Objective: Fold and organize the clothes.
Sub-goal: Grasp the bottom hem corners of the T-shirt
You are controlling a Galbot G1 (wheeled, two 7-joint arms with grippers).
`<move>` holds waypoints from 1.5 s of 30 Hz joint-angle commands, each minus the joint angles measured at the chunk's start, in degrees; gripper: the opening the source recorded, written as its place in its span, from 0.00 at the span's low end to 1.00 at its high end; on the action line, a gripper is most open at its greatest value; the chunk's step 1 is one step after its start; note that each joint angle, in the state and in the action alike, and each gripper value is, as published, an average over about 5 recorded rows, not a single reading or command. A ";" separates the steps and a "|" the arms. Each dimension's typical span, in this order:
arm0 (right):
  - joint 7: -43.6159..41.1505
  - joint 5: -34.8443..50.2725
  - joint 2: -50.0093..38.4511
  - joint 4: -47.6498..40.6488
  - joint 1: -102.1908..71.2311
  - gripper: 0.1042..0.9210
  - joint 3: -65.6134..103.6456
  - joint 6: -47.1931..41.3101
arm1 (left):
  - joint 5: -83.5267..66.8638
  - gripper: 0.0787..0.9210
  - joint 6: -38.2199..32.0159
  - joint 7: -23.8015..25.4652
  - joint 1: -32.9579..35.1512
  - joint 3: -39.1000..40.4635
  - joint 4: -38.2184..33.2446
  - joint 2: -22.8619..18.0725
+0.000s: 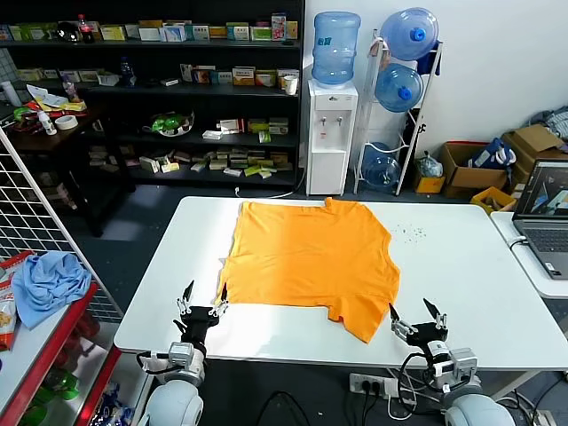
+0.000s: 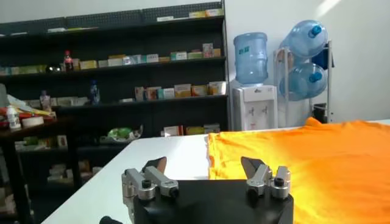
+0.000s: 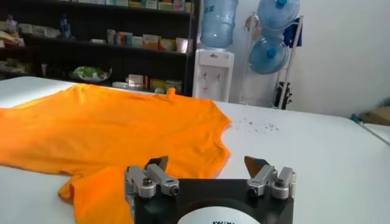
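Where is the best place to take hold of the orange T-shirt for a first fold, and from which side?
Probably the orange T-shirt by its near sleeve, which pokes toward the right tool. Come from the robot's side, low, since the cloth lies flat on the table.

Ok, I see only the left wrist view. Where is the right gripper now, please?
Observer: The right gripper is open, low at the near edge of the table, on the right side of the orange T-shirt.
Operator: Is the T-shirt lying flat on that side?
Observer: Mostly, but one sleeve sticks out toward the near edge, just beside that gripper.
Operator: And is my left gripper on the cloth?
Observer: From the head view, the left gripper is open at the near left corner of the T-shirt, holding nothing.
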 commanded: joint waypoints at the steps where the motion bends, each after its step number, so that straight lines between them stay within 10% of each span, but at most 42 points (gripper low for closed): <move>1: 0.62 1.12 -0.17 -0.11 -0.04 0.88 -0.40 -2.97 | -1.28 0.88 8.35 0.88 -0.59 1.06 -1.66 1.67; 32: 2.42 3.88 3.54 -7.91 7.66 0.88 -8.30 -6.08 | -11.14 0.88 19.90 -1.61 -5.04 4.21 2.15 3.79; 45: 3.65 4.73 3.49 -7.54 7.78 0.46 -8.26 -7.23 | -11.17 0.59 18.62 -0.30 -6.90 5.07 4.79 4.12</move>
